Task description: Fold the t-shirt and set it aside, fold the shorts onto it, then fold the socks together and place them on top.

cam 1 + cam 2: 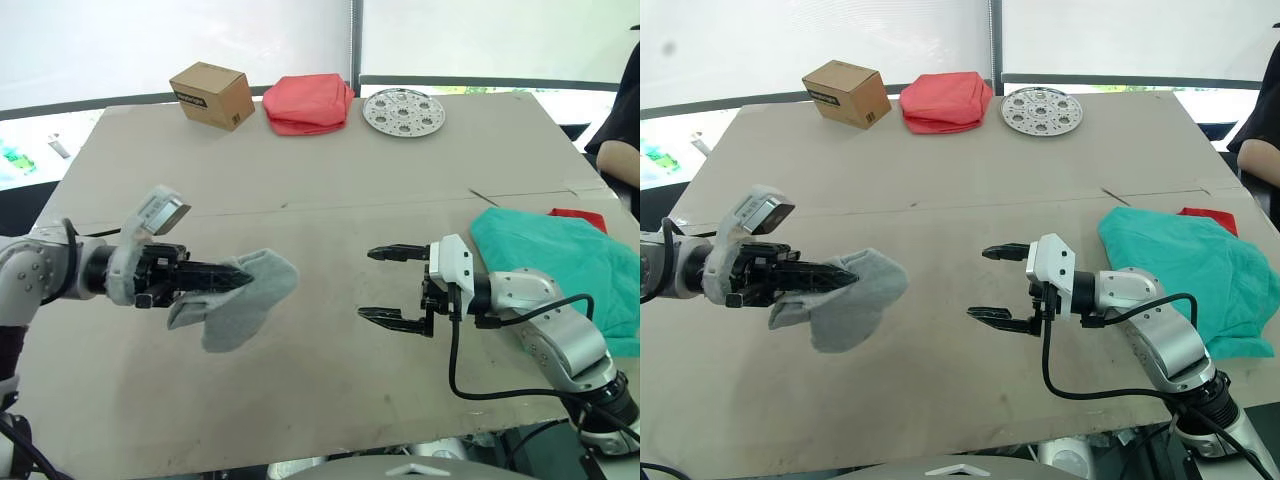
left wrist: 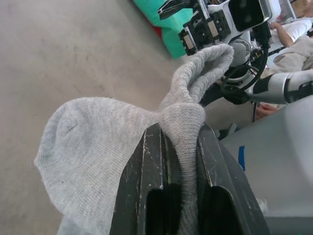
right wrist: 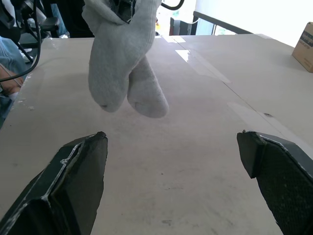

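Both light grey socks (image 1: 245,295) hang together from my left gripper (image 1: 238,279), which is shut on them just above the left part of the table; the left wrist view shows the knit (image 2: 98,147) pinched between the black fingers. My right gripper (image 1: 368,283) stands open near the table's middle with nothing between its fingers, facing the dangling socks (image 3: 122,58). The teal-green shorts (image 1: 560,260) lie folded at the right edge, behind my right arm. They rest on the red t-shirt (image 1: 580,214), of which a small corner shows.
Along the far edge stand a cardboard box (image 1: 211,95), a folded salmon-pink cloth (image 1: 308,103) and a round perforated metal plate (image 1: 403,110). A person's dark sleeve (image 1: 620,130) shows at the far right. The table (image 1: 330,390) is bare cardboard-brown in front.
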`<action>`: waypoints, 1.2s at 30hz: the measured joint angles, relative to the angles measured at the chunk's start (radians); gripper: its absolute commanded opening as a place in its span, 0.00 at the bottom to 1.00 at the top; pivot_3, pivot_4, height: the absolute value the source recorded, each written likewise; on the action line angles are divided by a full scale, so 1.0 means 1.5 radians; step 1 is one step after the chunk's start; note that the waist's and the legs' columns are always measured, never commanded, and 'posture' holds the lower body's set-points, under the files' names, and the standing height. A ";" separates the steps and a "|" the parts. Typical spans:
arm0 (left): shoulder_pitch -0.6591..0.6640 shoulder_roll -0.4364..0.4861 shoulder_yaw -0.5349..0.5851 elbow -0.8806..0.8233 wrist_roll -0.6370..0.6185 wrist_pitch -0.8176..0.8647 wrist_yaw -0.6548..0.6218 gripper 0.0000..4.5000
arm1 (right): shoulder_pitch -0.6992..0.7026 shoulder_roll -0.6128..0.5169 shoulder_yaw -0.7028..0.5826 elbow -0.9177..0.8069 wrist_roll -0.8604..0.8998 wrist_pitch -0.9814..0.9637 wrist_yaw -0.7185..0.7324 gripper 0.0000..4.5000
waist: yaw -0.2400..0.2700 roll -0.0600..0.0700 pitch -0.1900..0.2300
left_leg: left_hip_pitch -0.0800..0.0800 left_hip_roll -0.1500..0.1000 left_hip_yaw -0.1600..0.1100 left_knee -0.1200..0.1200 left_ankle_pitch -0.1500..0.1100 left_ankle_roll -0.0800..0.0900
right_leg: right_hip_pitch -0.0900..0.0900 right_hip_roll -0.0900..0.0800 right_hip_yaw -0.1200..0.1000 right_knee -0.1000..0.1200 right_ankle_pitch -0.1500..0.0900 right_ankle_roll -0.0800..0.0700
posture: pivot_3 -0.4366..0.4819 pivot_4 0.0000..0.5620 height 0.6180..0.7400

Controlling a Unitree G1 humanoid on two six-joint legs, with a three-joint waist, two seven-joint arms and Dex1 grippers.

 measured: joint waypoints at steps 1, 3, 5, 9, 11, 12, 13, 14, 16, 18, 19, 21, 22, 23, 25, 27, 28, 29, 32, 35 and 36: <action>0.006 0.000 0.000 -0.010 -0.002 0.000 0.003 0.00 | 0.000 0.000 0.000 0.000 0.000 0.000 0.000 1.00 | 0.000 0.000 0.000 | 0.000 0.000 0.000 0.000 0.000 0.000 | 0.000 0.000 0.000 0.000 0.000 0.000 | 0.48 0.27 1.00; 0.008 -0.002 0.002 -0.025 -0.009 0.004 0.010 0.00 | 0.000 0.000 0.000 0.000 0.000 0.000 0.001 1.00 | 0.000 0.000 0.000 | 0.000 0.000 0.000 0.000 0.000 0.000 | 0.000 0.000 0.000 0.000 0.000 0.000 | 0.48 0.27 1.00; -0.005 -0.019 0.017 -0.031 -0.042 0.037 0.032 0.00 | 0.000 -0.001 0.000 0.000 0.000 0.000 0.006 1.00 | 0.002 0.000 0.000 | 0.000 0.000 0.000 0.000 0.000 0.000 | 0.000 0.000 0.000 0.000 0.000 0.000 | 0.48 0.27 1.00; -0.046 -0.075 0.048 -0.004 -0.111 0.118 0.091 0.00 | 0.000 -0.002 -0.001 0.000 0.001 0.000 0.009 1.00 | 0.001 -0.001 0.000 | 0.000 0.000 -0.001 0.001 0.000 0.000 | 0.001 0.000 0.000 0.001 0.000 0.000 | 0.48 0.27 1.00; -0.050 -0.098 0.072 0.006 -0.125 0.145 0.130 0.00 | 0.001 -0.002 -0.002 -0.001 0.000 0.000 0.008 1.00 | 0.000 -0.001 0.000 | 0.001 0.000 -0.001 0.001 0.000 0.000 | 0.001 0.000 0.000 0.001 0.000 0.000 | 0.48 0.27 1.00; -0.045 -0.104 0.075 0.007 -0.126 0.150 0.145 0.00 | 0.003 -0.002 -0.003 -0.001 0.000 0.000 0.007 1.00 | -0.001 -0.001 0.000 | 0.001 0.000 0.000 0.001 0.000 0.000 | 0.001 0.000 0.000 0.001 0.000 0.000 | 0.48 0.27 1.00; -0.035 -0.118 0.084 0.006 -0.124 0.151 0.170 0.00 | 0.005 -0.002 -0.004 -0.002 0.000 0.001 0.005 1.00 | -0.002 0.000 0.000 | 0.001 0.000 0.000 0.001 0.001 -0.001 | 0.001 0.000 0.001 0.001 0.000 0.000 | 0.48 0.27 1.00; -0.031 -0.156 0.103 0.014 -0.123 0.153 0.214 0.00 | 0.009 -0.003 -0.006 -0.003 0.000 0.001 0.003 1.00 | -0.001 0.000 0.000 | 0.001 0.000 -0.001 0.001 0.001 -0.001 | 0.001 0.000 0.002 0.001 0.000 0.000 | 0.48 0.27 1.00; -0.036 -0.204 0.128 0.035 -0.124 0.163 0.272 0.00 | 0.011 -0.004 -0.006 -0.004 0.000 0.001 0.001 1.00 | 0.001 -0.001 0.000 | 0.001 0.000 -0.002 0.001 0.001 -0.001 | 0.001 0.000 0.002 0.001 0.001 -0.001 | 0.48 0.27 1.00; -0.049 -0.251 0.166 0.058 -0.127 0.171 0.332 0.00 | 0.012 -0.004 -0.006 -0.005 0.000 0.001 -0.002 1.00 | 0.002 -0.002 0.000 | 0.001 0.000 -0.002 0.002 0.001 -0.001 | 0.002 0.000 0.002 0.002 0.002 -0.002 | 0.48 0.27 1.00; -0.058 -0.294 0.211 0.074 -0.138 0.183 0.400 0.00 | 0.012 -0.004 -0.006 -0.007 0.000 0.001 -0.003 1.00 | 0.002 -0.002 -0.001 | 0.001 0.000 -0.002 0.002 0.001 -0.001 | 0.002 -0.001 0.002 0.002 0.002 -0.002 | 0.48 0.27 1.00; -0.054 -0.323 0.237 0.071 -0.160 0.190 0.447 0.00 | 0.014 -0.004 -0.006 -0.009 0.000 0.002 -0.004 1.00 | 0.001 -0.003 -0.001 | 0.001 -0.001 -0.002 0.003 0.001 -0.001 | 0.002 -0.001 0.002 0.002 0.002 -0.002 | 0.48 0.27 1.00; -0.044 -0.337 0.251 0.066 -0.184 0.197 0.480 0.00 | 0.014 -0.004 -0.006 -0.010 0.000 0.002 -0.006 1.00 | 0.001 -0.003 -0.001 | 0.001 -0.001 -0.002 0.003 0.001 -0.001 | 0.002 -0.002 0.002 0.002 0.002 -0.002 | 0.48 0.27 1.00; -0.037 -0.345 0.257 0.060 -0.203 0.198 0.506 0.00 | 0.015 -0.004 -0.006 -0.010 0.000 0.002 -0.007 1.00 | 0.000 -0.003 -0.001 | 0.001 -0.001 -0.002 0.003 0.001 -0.001 | 0.002 -0.004 0.002 0.003 0.002 -0.002 | 0.48 0.27 1.00; -0.029 -0.352 0.269 0.054 -0.242 0.200 0.553 0.00 | 0.015 -0.004 -0.006 -0.010 0.000 0.003 -0.008 1.00 | 0.001 -0.003 -0.001 | 0.001 -0.001 -0.002 0.003 0.001 -0.002 | 0.002 -0.004 0.002 0.004 0.002 -0.002 | 0.48 0.27 1.00; -0.026 -0.344 0.276 0.051 -0.257 0.200 0.574 0.00 | 0.015 -0.004 -0.006 -0.010 0.000 0.002 -0.007 1.00 | 0.001 -0.003 -0.001 | 0.001 -0.001 -0.002 0.003 0.001 -0.002 | 0.002 -0.004 0.002 0.004 0.002 -0.003 | 0.48 0.27 1.00; -0.025 -0.331 0.276 0.051 -0.263 0.201 0.583 0.00 | 0.015 -0.004 -0.006 -0.010 0.000 0.002 -0.005 1.00 | 0.001 -0.003 -0.001 | 0.002 -0.002 -0.002 0.003 0.001 -0.002 | 0.002 -0.004 0.002 0.004 0.002 -0.003 | 0.48 0.27 1.00; -0.026 -0.317 0.276 0.051 -0.266 0.201 0.586 0.00 | 0.015 -0.003 -0.006 -0.009 0.000 0.002 -0.003 1.00 | 0.001 -0.003 -0.001 | 0.002 -0.002 -0.002 0.003 0.001 -0.002 | 0.002 -0.003 0.002 0.004 0.002 -0.003 | 0.48 0.27 1.00; -0.012 -0.260 0.264 0.029 -0.245 0.175 0.561 0.00 | 0.013 -0.002 -0.006 -0.007 0.000 0.000 -0.001 1.00 | 0.000 -0.003 -0.001 | 0.002 -0.003 -0.002 0.003 0.001 -0.002 | 0.002 -0.003 0.002 0.005 0.002 -0.003 | 0.48 0.27 1.00; 0.018 -0.214 0.212 -0.039 -0.139 0.040 0.489 0.00 | 0.012 -0.001 -0.006 -0.004 -0.001 0.000 -0.001 1.00 | 0.003 -0.001 0.000 | 0.002 -0.003 -0.001 0.003 0.001 -0.002 | 0.002 -0.004 0.002 0.005 0.002 -0.003 | 0.48 0.27 1.00; 0.016 -0.217 0.204 -0.046 -0.107 -0.013 0.475 0.00 | 0.012 0.001 -0.006 -0.004 -0.001 -0.001 -0.001 1.00 | 0.005 -0.001 0.000 | 0.002 -0.003 -0.002 0.003 0.001 -0.002 | 0.002 -0.004 0.002 0.005 0.002 -0.003 | 0.48 0.27 1.00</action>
